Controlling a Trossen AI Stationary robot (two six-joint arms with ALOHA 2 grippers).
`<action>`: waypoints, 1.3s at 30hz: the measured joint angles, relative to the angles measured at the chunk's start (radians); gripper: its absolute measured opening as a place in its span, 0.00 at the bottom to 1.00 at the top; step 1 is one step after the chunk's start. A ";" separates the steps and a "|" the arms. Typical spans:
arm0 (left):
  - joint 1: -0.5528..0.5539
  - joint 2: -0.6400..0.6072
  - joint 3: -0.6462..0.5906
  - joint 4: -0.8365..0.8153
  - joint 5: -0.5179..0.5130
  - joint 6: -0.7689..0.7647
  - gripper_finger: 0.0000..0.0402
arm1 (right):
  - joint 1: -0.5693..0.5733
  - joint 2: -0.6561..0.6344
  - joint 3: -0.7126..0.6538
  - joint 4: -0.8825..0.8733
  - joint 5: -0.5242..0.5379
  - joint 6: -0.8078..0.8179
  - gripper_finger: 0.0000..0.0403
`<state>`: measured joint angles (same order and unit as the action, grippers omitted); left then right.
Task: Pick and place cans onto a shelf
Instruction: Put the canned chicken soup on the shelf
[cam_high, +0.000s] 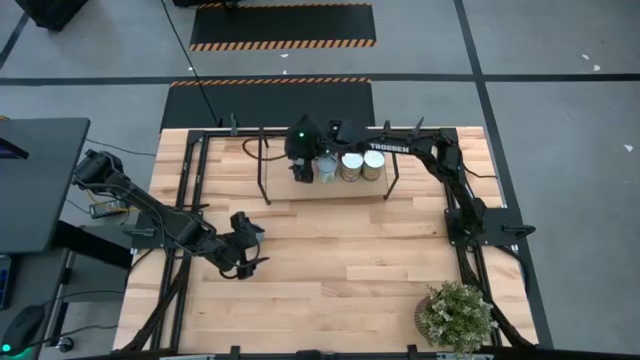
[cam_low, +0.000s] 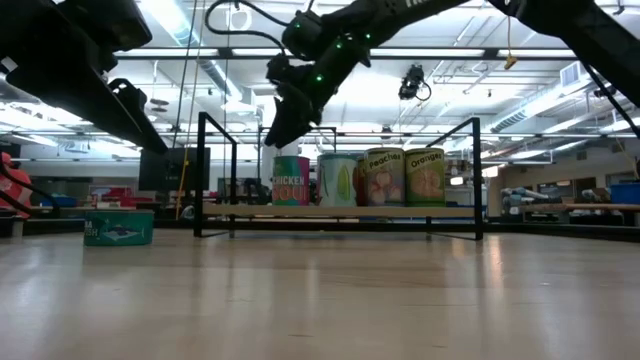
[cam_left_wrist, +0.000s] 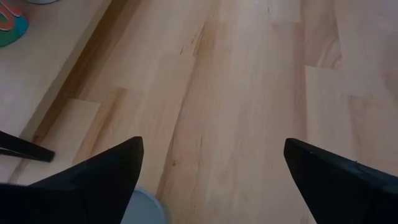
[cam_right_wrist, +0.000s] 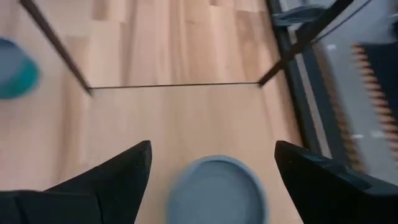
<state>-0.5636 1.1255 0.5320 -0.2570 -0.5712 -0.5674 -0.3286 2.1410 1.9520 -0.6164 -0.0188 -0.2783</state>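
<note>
On the shelf at the far side of the bench, four cans stand in a row. The right gripper hovers over the leftmost can, its jaws spread wide and holding nothing. The left gripper waits low over the bench's left-centre, jaws wide open and empty, beside a teal tin

Two matte black jointed arms. The right arm, at the upper right of the high view, carries white "TROSSEN" lettering and a green light by its wrist. The left end effector and right end effector each show two dark, tapering, wedge-shaped fingers
</note>
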 joint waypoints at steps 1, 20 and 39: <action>0.000 0.000 0.000 0.003 0.007 0.002 0.99 | -0.011 0.000 0.006 -0.009 -0.028 0.017 0.86; 0.000 0.000 0.000 0.004 0.016 0.012 0.99 | -0.058 0.001 -0.009 -0.030 -0.032 -0.018 0.86; 0.000 0.000 0.000 0.004 0.016 0.011 0.99 | -0.074 0.002 -0.022 -0.044 -0.081 -0.081 0.59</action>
<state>-0.5636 1.1255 0.5320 -0.2531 -0.5552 -0.5560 -0.4029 2.1426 1.9301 -0.6604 -0.0996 -0.3592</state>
